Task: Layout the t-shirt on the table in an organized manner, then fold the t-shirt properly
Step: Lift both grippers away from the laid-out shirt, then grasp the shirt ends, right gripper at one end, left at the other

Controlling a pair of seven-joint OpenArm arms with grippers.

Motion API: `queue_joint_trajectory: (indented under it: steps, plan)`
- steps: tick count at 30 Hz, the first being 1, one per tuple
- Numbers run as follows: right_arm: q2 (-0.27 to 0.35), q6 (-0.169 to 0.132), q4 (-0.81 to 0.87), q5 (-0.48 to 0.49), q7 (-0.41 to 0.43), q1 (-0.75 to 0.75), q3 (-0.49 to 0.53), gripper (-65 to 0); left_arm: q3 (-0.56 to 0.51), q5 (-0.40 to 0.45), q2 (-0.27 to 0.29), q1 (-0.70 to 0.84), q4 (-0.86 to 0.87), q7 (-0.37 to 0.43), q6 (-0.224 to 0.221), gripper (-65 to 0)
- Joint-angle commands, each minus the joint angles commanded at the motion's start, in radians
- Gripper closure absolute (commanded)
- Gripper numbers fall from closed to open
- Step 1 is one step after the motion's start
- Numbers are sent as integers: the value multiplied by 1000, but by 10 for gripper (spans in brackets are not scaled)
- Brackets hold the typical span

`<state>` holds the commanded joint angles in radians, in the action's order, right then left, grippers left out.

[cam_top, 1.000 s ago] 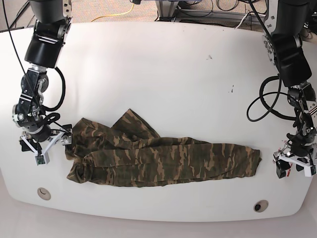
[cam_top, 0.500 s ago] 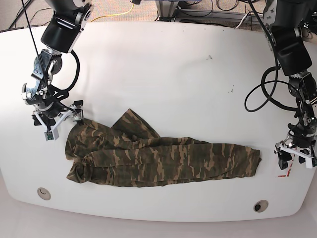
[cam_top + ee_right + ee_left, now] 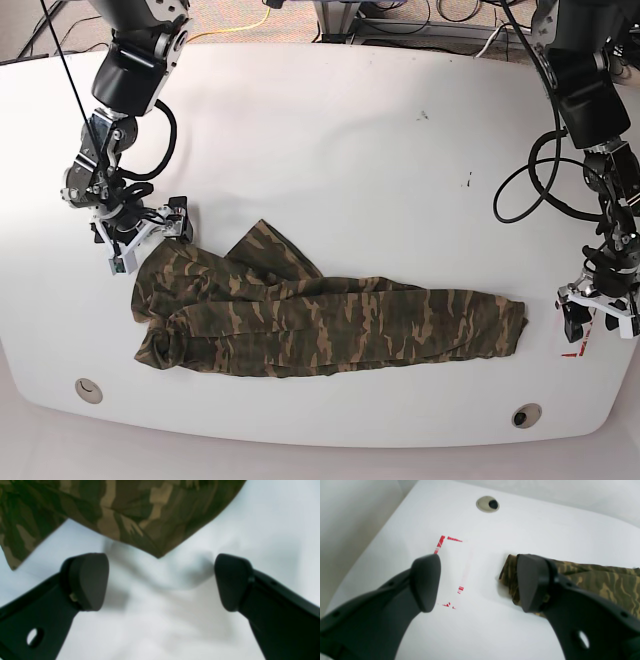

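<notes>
Base view shows the t-shirt [image 3: 320,320] lying bunched in a long, rumpled band across the near half of the table [image 3: 330,140], with one pointed flap sticking up toward the middle and a thicker wad at the end on the view's left. The right claw [image 3: 143,236] hangs over that end's upper corner, just beside or at the cloth edge; in its wrist view both fingers [image 3: 87,580] stand wide apart with nothing between them, and a pointed corner of the camouflage cloth [image 3: 130,512] lies just ahead of the gap on the white surface. The left claw [image 3: 598,322] is near the opposite end of the shirt, apart from it, low over the table; its wrist view shows the jaws spread wide and empty, one finger [image 3: 532,582] overlapping the cloth's end in the picture, though whether it touches cannot be told. Between those fingers lies a worn red tape outline [image 3: 450,555], and beyond it a round grommet hole [image 3: 488,504] near the table's rounded edge.
</notes>
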<state>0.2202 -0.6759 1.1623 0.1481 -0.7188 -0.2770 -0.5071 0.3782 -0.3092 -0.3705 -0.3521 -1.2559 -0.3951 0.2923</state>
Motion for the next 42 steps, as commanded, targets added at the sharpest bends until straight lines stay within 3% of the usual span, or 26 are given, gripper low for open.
queue_joint_trajectory:
  steps: [8,17,22,28,29,33,42]
  plan:
    - [0,0,-75,0,64,-37,5,-650,0,2,0,14,-6,0,0,-446]
    - [-23,0,-75,-2,68,-49,8,-650,0,2,0,32,-6,0,0,-446]
    - [-29,-2,-75,-2,95,-48,8,-420,0,2,0,35,-6,0,0,-446]
    - [-29,-2,-77,-2,106,-44,9,-32,8,2,0,37,-6,0,0,-446]
    - [-29,-2,-75,-2,103,-43,9,0,21,2,0,38,-6,0,0,-446]
    - [-28,-2,-31,-2,57,-20,8,-5,49,2,0,52,-6,0,0,-446]
    - [-29,-2,379,0,-172,123,6,0,54,2,-2,91,-8,-2,0,-446]
